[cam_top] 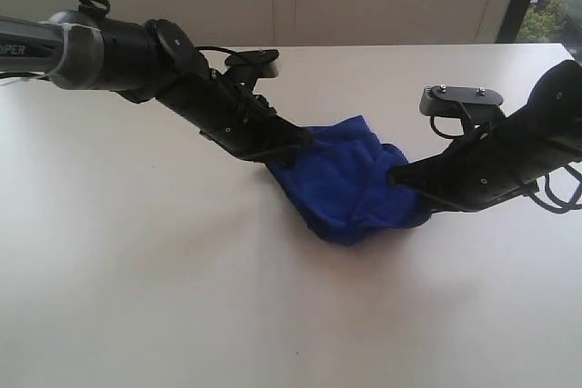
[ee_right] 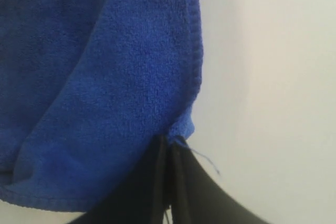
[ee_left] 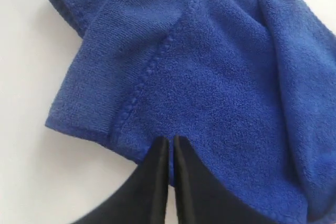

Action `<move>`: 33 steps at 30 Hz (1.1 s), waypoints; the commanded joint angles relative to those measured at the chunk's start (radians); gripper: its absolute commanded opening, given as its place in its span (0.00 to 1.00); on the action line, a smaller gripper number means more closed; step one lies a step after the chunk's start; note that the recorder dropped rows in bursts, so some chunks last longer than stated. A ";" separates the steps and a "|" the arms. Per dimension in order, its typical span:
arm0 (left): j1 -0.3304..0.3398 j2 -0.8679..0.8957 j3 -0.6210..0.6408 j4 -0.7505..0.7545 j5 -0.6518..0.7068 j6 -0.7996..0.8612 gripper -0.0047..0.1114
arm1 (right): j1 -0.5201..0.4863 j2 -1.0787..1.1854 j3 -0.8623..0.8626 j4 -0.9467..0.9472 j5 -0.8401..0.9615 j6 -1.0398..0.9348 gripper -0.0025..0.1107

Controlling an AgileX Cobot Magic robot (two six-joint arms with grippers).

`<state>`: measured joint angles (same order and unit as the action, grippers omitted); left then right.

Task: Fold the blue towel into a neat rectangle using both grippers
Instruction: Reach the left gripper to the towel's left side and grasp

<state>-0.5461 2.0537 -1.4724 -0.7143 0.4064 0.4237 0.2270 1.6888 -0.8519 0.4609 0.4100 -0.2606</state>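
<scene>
1. The blue towel (cam_top: 350, 174) lies bunched in a rumpled heap on the white worktop (cam_top: 182, 297).
2. The left pincer (ee_left: 169, 139) is just over the towel's stitched edge. Its jaws are almost together, with only a thin slit between them, and they hold nothing yet.
3. The right pincer (ee_right: 168, 139) is at the towel's opposite side. Its jaws are together, clamped on a corner where a loose thread trails.
4. The step in hand looks like taking a grip with the left pincer while the right holds its corner. Done well, the left jaws would close securely on the cloth's edge while the right pincer keeps still.
5. The left arm (cam_top: 100, 47) shows the white letters "PER", cut off at the frame's edge. No label is visible on the towel.
</scene>
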 commanded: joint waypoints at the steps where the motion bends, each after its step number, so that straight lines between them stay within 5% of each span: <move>1: -0.005 0.024 -0.005 -0.009 0.007 0.019 0.29 | -0.007 -0.001 0.004 -0.003 0.002 0.009 0.02; 4: -0.005 0.039 -0.006 -0.007 -0.026 0.025 0.38 | -0.007 -0.001 0.004 -0.003 0.000 0.009 0.02; 15: -0.005 0.087 -0.005 -0.040 -0.077 0.025 0.37 | -0.007 -0.001 0.004 -0.003 -0.010 0.009 0.02; 19: -0.005 0.087 -0.005 -0.040 -0.075 0.025 0.26 | -0.007 -0.001 0.004 -0.003 -0.012 0.009 0.02; 22: -0.005 0.087 -0.005 -0.040 -0.073 0.026 0.04 | -0.007 -0.001 0.004 -0.003 -0.012 0.009 0.02; 33: -0.003 -0.008 -0.005 0.029 -0.046 0.028 0.04 | -0.007 -0.001 0.004 -0.003 -0.014 0.009 0.02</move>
<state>-0.5461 2.0922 -1.4746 -0.7168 0.3428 0.4497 0.2270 1.6888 -0.8519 0.4609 0.4044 -0.2536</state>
